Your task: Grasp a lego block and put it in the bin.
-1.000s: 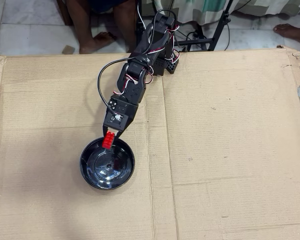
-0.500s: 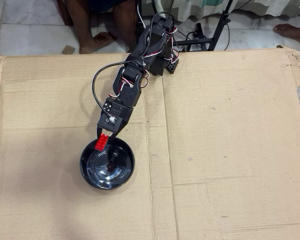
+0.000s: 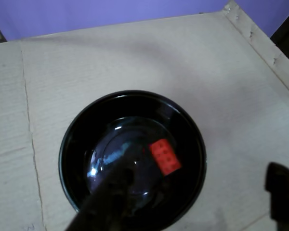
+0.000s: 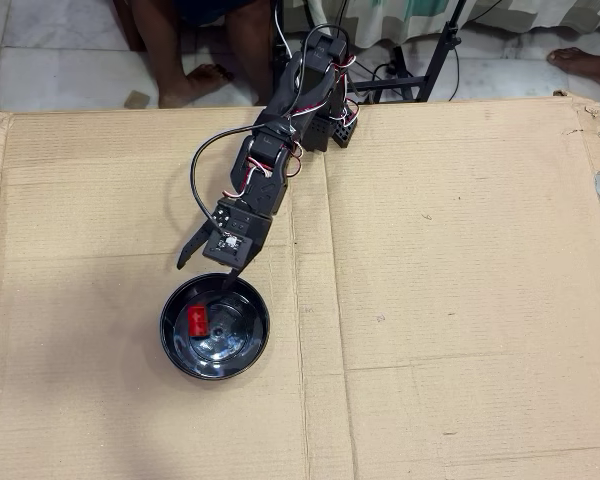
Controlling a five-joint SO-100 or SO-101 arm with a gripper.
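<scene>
In the overhead view, one lego block (image 4: pixel 196 321) lies inside the one bin (image 4: pixel 242 352), at about nine o'clock from the bowl's centre, on the flat bottom. Its long axis runs roughly from twelve to six o'clock there. In the wrist view the same block (image 3: pixel 164 156) sits right of the bowl's centre, studs up, with six studs showing in two rows; its long axis runs from about eleven to five o'clock. The bin (image 3: pixel 74 144) rests on a brown cardboard sheet (image 4: pixel 460 250).

Just beyond the bin's rim at twelve o'clock, the tool (image 4: pixel 208 260) hangs with its jaws spread wide and nothing between them, one finger reaching out toward ten o'clock, the other pointing down at the rim. In the wrist view, two dark blurred fingers (image 3: pixel 111 192) frame the bowl from below.
</scene>
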